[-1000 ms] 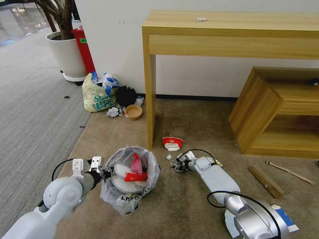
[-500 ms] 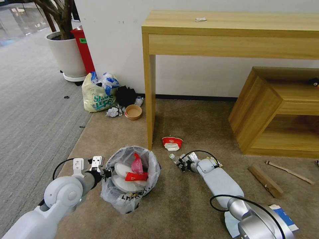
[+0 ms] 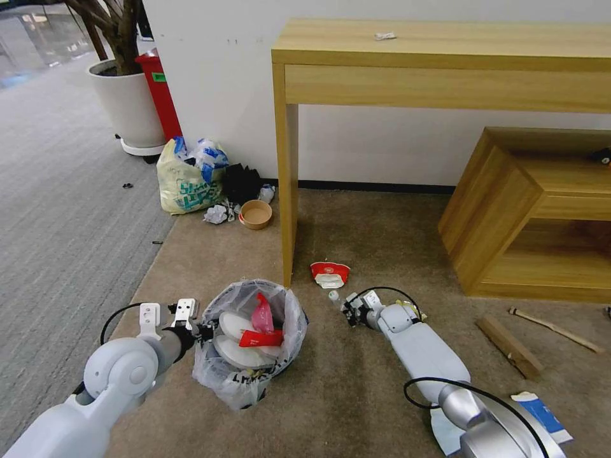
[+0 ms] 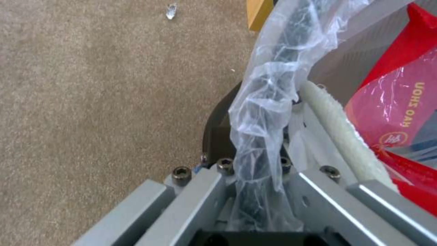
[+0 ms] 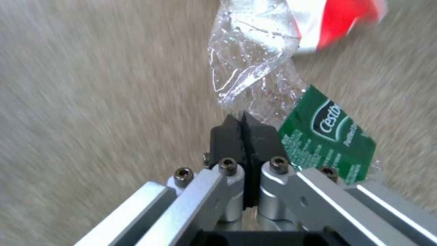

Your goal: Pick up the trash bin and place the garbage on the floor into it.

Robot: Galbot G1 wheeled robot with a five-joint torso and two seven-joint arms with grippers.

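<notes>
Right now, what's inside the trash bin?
Inside the trash bin, held at its rim by the left gripper, lie two white slippers, a red wrapper and a pink plastic bag. Anything beneath them is covered.

green bottle label [image 5: 327, 136] "Cestbon", red wrapper [image 4: 400, 112] "HAO ZHOU"

Both arms are clad in smooth white-grey shells with rounded silver joints. A black cable is looped along each forearm. Each gripper, the left gripper [image 3: 205, 331] and the right gripper [image 5: 245, 127], is built from grey aluminium bars fastened with black socket-head screws; black pads [image 5: 226, 135] are fitted.
</notes>
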